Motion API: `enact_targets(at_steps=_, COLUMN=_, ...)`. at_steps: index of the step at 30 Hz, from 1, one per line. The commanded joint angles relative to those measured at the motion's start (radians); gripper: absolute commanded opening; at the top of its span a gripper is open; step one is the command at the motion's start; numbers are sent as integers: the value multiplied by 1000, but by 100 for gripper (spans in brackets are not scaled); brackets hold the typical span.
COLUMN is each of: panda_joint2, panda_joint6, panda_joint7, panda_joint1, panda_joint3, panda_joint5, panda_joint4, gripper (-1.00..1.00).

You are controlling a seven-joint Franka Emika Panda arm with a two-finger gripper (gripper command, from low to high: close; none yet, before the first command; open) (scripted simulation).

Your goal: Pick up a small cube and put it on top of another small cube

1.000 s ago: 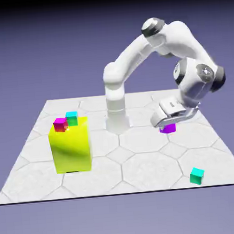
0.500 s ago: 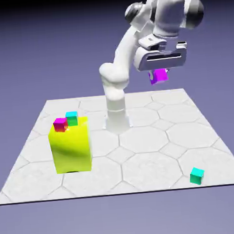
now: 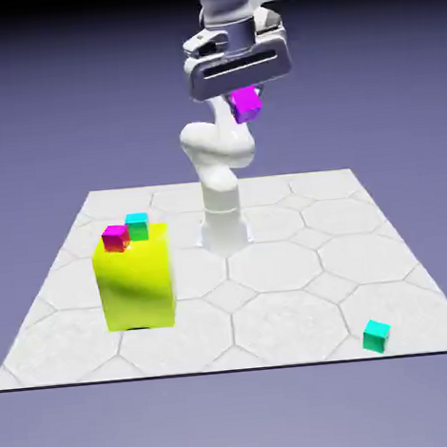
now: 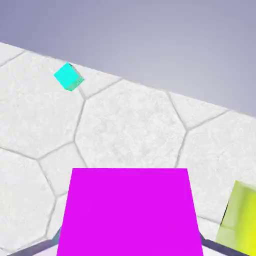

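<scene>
The hand point(image 3: 243, 100) pinches the small cube point(image 3: 246, 103) by opposite flat sides; it appears rigid, light and likely to slip if tilted.

**Pale tiled surface with a yellow block and a lone teal cube**

The surface point(image 3: 273, 309) is a whitish, stone-textured slab marked with grey lines in an octagon-and-square tile pattern. A big yellow block point(image 3: 135, 283) stands directly on it toward the exterior view's left. A small teal cube point(image 3: 376, 335) lies on it near the front edge at the exterior view's right, well apart from the block. The robot's white base column point(image 3: 224, 229) rises from the surface around the middle.
</scene>
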Motion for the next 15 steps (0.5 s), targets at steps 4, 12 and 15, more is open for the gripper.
enact_targets(at_steps=4, panda_joint2=55, panda_joint6=-12, panda_joint7=8, panda_joint1=107, panda_joint3=-145, panda_joint5=-19, panda_joint4=-8, gripper=-100)
enact_targets(at_steps=12, panda_joint2=165, panda_joint6=-37, panda_joint7=26, panda_joint1=320, panda_joint3=-435, panda_joint5=-52, panda_joint4=-23, gripper=-100)
enact_targets(at_steps=15, panda_joint2=207, panda_joint6=-46, panda_joint7=33, panda_joint1=400, panda_joint3=-544, panda_joint5=-65, panda_joint4=-28, gripper=-100)
